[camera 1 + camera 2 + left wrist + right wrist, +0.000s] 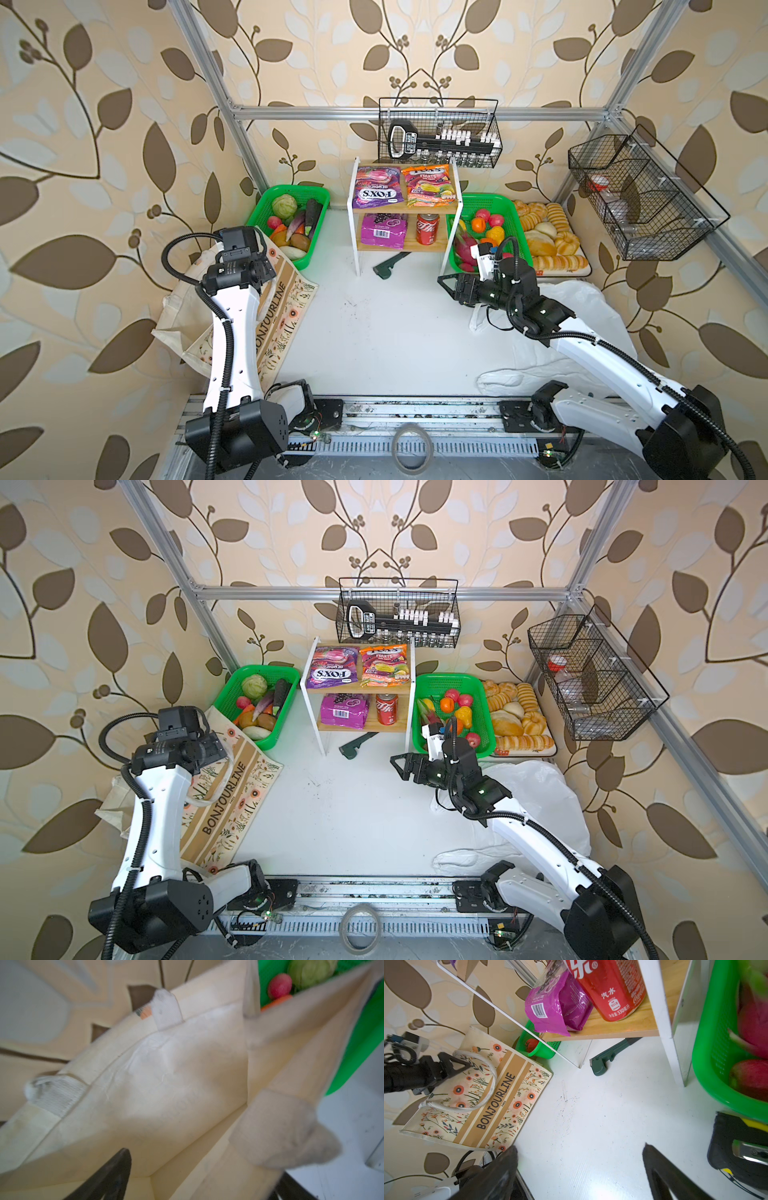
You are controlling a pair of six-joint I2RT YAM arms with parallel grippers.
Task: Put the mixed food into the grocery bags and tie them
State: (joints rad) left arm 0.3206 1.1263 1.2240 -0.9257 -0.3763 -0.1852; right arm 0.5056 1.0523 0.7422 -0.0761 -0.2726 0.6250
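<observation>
The cream floral tote lies tilted at the left with its mouth lifted. My left gripper stands open at that mouth, looking into the empty bag, whose front wall runs between the fingers. My right gripper hangs open over bare table beside the fruit basket, with nothing between its fingers. The white plastic carrier lies under the right arm. On the rack's lower shelf are the red can and the purple packet. The orange Fox's packet lies on the upper shelf. A toy orange and pear sit in the basket.
A green basket of vegetables stands behind the tote. A dark green tool lies in front of the white shelf rack. A bread tray is at the back right, and wire baskets hang on the frame.
</observation>
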